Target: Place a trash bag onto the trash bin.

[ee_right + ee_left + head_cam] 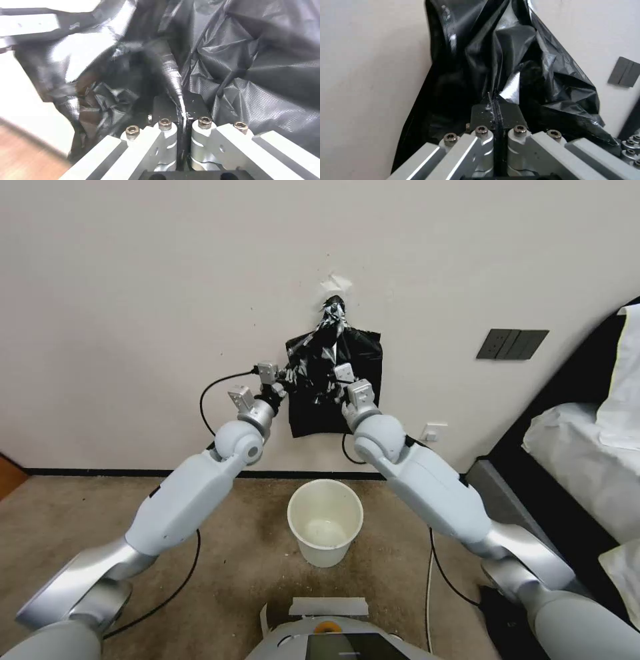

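I have both arms raised to the wall, where the trash bag [331,373] hangs from a bunched, taped knot [333,309] high on the plaster. My left gripper [496,110] has its two dark pads pressed together with a thin fold of the black film caught between them; in the head view it sits at the bag's left edge [283,379]. My right gripper [180,110] is likewise closed, a twisted ridge of glossy plastic running down into the seam between its pads, and in the head view it meets the bag lower down, on the right half [347,380]. The film is crumpled and pulled forward off the wall between the two grips. The trash bin [326,522] stands upright on the carpet below the bag, well apart from it, between my forearms, its mouth open. A dark switch plate [512,343] sits on the wall to the right, and a bed [587,447] at the right edge
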{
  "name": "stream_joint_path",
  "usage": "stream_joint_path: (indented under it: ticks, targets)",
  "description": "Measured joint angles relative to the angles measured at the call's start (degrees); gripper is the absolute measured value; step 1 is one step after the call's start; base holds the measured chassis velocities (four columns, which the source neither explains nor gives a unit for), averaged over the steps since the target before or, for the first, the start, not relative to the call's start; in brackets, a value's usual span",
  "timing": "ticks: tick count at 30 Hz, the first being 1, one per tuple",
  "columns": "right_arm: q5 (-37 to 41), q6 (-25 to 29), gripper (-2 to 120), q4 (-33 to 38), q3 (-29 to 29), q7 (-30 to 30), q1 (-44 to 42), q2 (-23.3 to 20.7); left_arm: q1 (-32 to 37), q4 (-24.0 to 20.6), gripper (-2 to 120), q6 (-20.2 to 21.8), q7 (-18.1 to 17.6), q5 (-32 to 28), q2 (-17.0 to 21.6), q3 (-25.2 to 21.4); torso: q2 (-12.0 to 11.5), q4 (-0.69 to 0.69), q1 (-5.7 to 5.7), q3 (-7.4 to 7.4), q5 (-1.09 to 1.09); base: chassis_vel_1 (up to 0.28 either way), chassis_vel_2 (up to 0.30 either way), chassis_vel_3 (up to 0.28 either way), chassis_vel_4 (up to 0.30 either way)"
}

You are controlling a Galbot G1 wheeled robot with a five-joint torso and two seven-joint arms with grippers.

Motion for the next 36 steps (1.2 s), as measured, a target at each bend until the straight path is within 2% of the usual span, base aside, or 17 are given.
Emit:
stream_joint_path:
  ticks: [5, 8, 10, 12, 18, 27, 32, 36]
  targets:
    - [-0.01, 0.03, 0, 1.54, 0.75, 0.0, -1.46, -0.25, 3.53, -2.43, 0, 0.19, -0.28, 0.04, 0.51, -3.0, 0.0, 0.01, 0.0, 0.0, -0.01, 0.0, 0.0, 0.0, 0.0]
    - [-0.22, 0.16, 0, 4.49, 1.8, 0.06, -3.07, -0.5, 8.7, -6.58, 0, -0.3, -0.46, 0.06, 1.47, -7.09, 0.0, 0.01, 0.0, 0.0, -0.01, 0.0, 0.0, 0.0, 0.0]
    - [-0.23, 0.16, 0, 4.58, 1.84, 0.06, -3.12, -0.52, 8.93, -6.76, 0, -0.31, -0.46, 0.07, 1.49, -7.25, 0.0, 0.01, 0.0, 0.0, -0.01, 0.0, 0.0, 0.0, 0.0]
    - [-0.44, 0.42, 0, 7.26, 3.23, 0.13, -4.84, -0.94, 11.84, -9.15, 0, -0.86, -0.27, 0.11, 1.55, -9.85, 0.0, -0.01, 0.0, 0.01, 0.0, 0.0, 0.0, 0.0, 0.0]
    - [-0.37, 2.13, 0, 13.92, 7.4, -0.12, -10.84, -3.19, 19.16, -13.92, 0, -1.85, 1.48, -0.29, 0.3, -16.39, 0.0, 0.0, 0.0, 0.0, 0.0, 0.0, 0.0, 0.0, 0.0]
    - [-1.42, 3.14, 0, 20.65, 12.79, -2.05, -21.97, -5.95, 28.18, -21.4, 0, -2.1, 3.68, -0.14, -2.56, -22.63, 0.0, -0.01, 0.0, 0.01, 0.0, 0.0, 0.0, 0.0, 0.0]
    - [-3.46, 3.91, 0, 21.31, 14.6, -3.77, -26.4, -6.57, 32.1, -23.29, 0, -2.86, 4.77, -0.07, -4.22, -23.85, 0.0, -0.01, 0.0, 0.01, 0.01, 0.0, 0.0, 0.0, 0.0]
    - [-5.74, 5.46, 0, 21.31, 16.12, -6.09, -29.64, -6.68, 35.23, -22.91, 0, -5.28, 7.55, 1.87, -7.08, -21.95, 0.0, 0.01, 0.0, 0.01, 0.0, 0.0, 0.0, 0.0, 0.0]
